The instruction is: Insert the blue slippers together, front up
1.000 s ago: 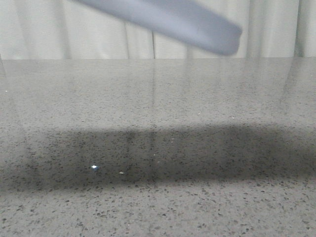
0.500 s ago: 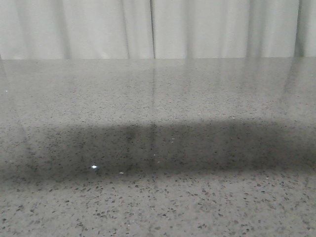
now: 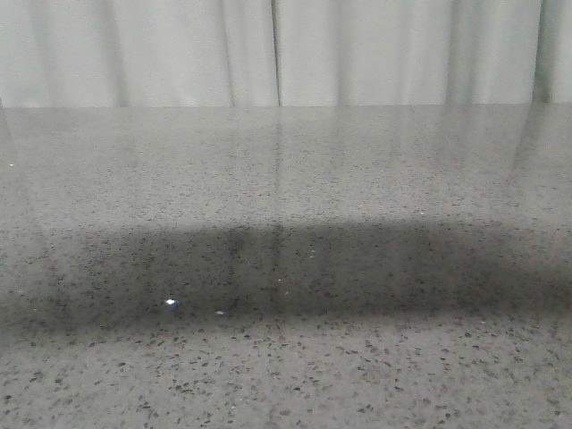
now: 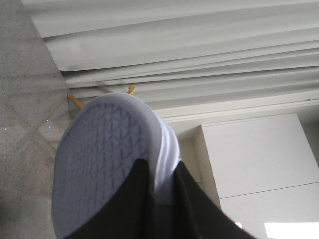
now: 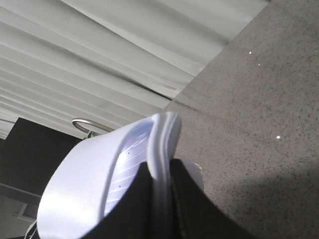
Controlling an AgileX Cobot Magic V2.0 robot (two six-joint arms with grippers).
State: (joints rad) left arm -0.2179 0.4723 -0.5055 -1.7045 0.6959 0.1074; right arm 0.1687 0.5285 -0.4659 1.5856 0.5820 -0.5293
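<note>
The speckled grey worktop (image 3: 286, 268) lies bare from its near edge to its far edge in the front view, a broad shadow banding the middle, pale curtains (image 3: 286, 54) behind the far edge, so both blue slippers are up in the air, out of that camera's sight. The left wrist view has one of the blue slippers (image 4: 104, 164) sole toward the lens, no triangle tread plain to read, and the left gripper (image 4: 157, 196) has its dark jaws closed on the slipper's edge. The right wrist view has the other slipper (image 5: 107, 174) showing its ribbed footbed and raised rim, the right gripper (image 5: 159, 199) pinching that rim between narrow jaws, the worktop running off toward its far edge beyond. So the step in hand, I judge, is the carry: each arm holding a slipper aloft before the two are brought together. The next move calls for lining them up toe to toe (fronts up, as the task asks) and easing one into the other without the foam twisting in the grip. A second ago a blurred blue slipper crossed above the far edge toward the right; now it is gone from the front view.
</note>
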